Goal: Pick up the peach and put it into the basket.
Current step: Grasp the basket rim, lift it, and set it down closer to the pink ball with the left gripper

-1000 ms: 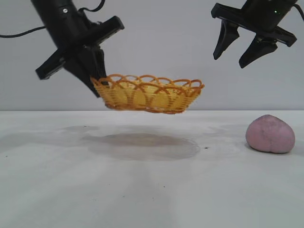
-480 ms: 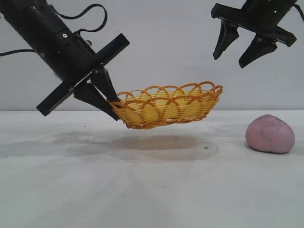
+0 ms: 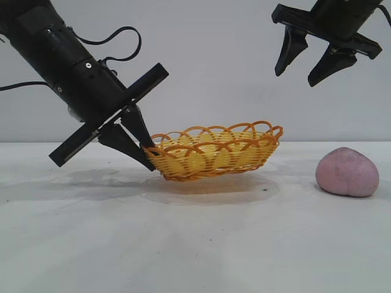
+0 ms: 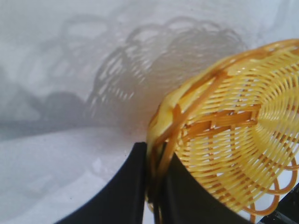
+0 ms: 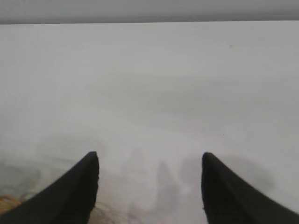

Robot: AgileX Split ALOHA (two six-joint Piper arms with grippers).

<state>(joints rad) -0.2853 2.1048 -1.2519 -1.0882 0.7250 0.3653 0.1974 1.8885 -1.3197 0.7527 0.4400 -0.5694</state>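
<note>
The yellow wicker basket (image 3: pixel 214 151) with its orange looped rim is tilted, its left end low, its underside at or just above the white table (image 3: pixel 183 244). My left gripper (image 3: pixel 146 152) is shut on the basket's left rim; the left wrist view shows both black fingers (image 4: pixel 133 186) pinching the rim of the basket (image 4: pixel 233 140). The pale pink peach (image 3: pixel 347 173) lies on the table at the right, apart from the basket. My right gripper (image 3: pixel 299 72) is open and empty, high above the table, up and left of the peach. It also shows in the right wrist view (image 5: pixel 149 161).
A grey wall stands behind the table. A faint stain and the basket's shadow (image 3: pixel 208 189) mark the table under the basket. The right wrist view shows mostly bare table (image 5: pixel 154 84), with a bit of the basket's rim at the bottom left.
My left arm has lowered the basket towards the table and tilted it, left end down. The right gripper and the peach have not moved.
</note>
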